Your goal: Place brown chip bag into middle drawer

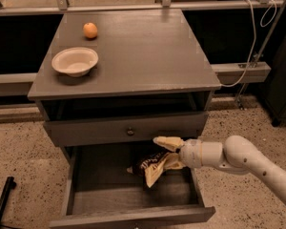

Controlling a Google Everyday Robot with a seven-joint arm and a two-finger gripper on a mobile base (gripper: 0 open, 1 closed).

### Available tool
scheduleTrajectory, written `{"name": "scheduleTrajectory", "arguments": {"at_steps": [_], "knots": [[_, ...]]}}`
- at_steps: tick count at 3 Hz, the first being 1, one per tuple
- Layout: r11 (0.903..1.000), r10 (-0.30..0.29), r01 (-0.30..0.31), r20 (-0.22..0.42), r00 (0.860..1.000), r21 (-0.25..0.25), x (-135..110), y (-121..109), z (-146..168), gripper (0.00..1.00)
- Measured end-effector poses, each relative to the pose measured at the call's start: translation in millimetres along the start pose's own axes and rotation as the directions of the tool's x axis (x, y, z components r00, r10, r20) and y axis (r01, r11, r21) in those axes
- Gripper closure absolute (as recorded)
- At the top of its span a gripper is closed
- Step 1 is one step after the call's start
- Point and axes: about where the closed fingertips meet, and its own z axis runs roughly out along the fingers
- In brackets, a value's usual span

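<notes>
The brown chip bag (pixel 148 162) lies low inside the open middle drawer (pixel 105 190), near its back right, dark with white lettering. My gripper (pixel 161 157) reaches in from the right on a white arm (pixel 248 159). Its cream fingers (pixel 168 142) are spread apart, one above the bag and one at the bag's lower right side. The bag lies between them, tilted, and I cannot tell whether it rests on the drawer floor.
A grey drawer front with a small dark knob (pixel 129 131) is shut just above the open drawer. On the cabinet top (pixel 148 51) stand a white bowl (pixel 75 61) and an orange (pixel 90 30). A black object (pixel 2 199) stands on the floor at left.
</notes>
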Motion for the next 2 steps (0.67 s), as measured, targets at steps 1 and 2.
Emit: {"name": "scheduleTrajectory", "arguments": {"at_steps": [1, 2], "knots": [[0.9988, 0.034, -0.036, -0.035, 0.999, -0.034, -5.7, 15.2, -18.8, 0.00], [0.9921, 0.095, -0.106, -0.142, 0.985, -0.067, -16.3, 43.0, -63.8, 0.00]]}}
